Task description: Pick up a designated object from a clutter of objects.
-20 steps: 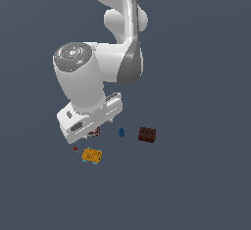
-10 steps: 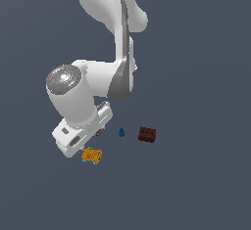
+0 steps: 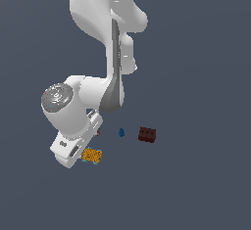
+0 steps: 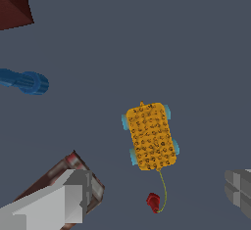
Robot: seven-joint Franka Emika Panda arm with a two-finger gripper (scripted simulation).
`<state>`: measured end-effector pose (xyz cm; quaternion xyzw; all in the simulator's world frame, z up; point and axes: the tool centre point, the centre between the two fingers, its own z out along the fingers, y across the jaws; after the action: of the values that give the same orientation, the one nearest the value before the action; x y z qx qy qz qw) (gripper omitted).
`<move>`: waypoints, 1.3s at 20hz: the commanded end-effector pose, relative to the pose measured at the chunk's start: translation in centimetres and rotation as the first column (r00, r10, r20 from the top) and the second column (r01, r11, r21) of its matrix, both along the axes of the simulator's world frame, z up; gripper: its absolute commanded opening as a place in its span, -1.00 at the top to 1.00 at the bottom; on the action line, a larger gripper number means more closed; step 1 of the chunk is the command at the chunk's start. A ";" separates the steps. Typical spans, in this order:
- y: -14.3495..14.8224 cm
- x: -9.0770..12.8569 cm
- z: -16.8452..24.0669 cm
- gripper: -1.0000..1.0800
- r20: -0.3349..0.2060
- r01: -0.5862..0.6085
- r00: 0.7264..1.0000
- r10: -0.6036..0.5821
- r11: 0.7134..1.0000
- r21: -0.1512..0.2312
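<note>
Our fingers (image 4: 54, 202) stand wide apart in the wrist view, one grey pad at each side of the frame, with nothing between them but bare floor and a small red piece; the gripper (image 4: 147, 195) holds nothing. The orange-yellow block (image 4: 151, 136) lies flat just ahead of the gap between the pads, not yet bracketed by them. A thin cord runs from the block to the small red piece (image 4: 153, 202) that sits in the gap.

To do this step well, we judge we should shift forward until the block sits midway between the pads, then turn the wrist so the pads meet its long teal-edged sides squarely before descending. The brown-red printed box (image 4: 73, 175) lies right under one finger, well nearer to it than the block is, so that finger could land on it if we drop from here. The blue drop-shaped piece (image 4: 23, 82) and the dark red-brown brick (image 4: 14, 4) lie well away from the block, beyond it, and should not interfere.

In the exterior view the arm folds down steeply, its hand (image 3: 73, 146) low and tilted, just beside the block toward that view's left.
</note>
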<state>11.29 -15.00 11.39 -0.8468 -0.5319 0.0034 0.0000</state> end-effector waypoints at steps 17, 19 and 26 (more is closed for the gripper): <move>-2.9 0.7 -4.8 -0.92 0.006 -0.233 0.973 0.232 0.973 0.003; -2.9 0.7 -4.9 -0.92 0.006 -0.235 0.972 0.235 0.972 0.004; -2.9 0.7 -6.2 -0.92 0.005 -0.232 0.973 0.232 0.973 0.004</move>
<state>11.99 -17.88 5.77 -0.7790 -0.6270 -0.0002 -0.0004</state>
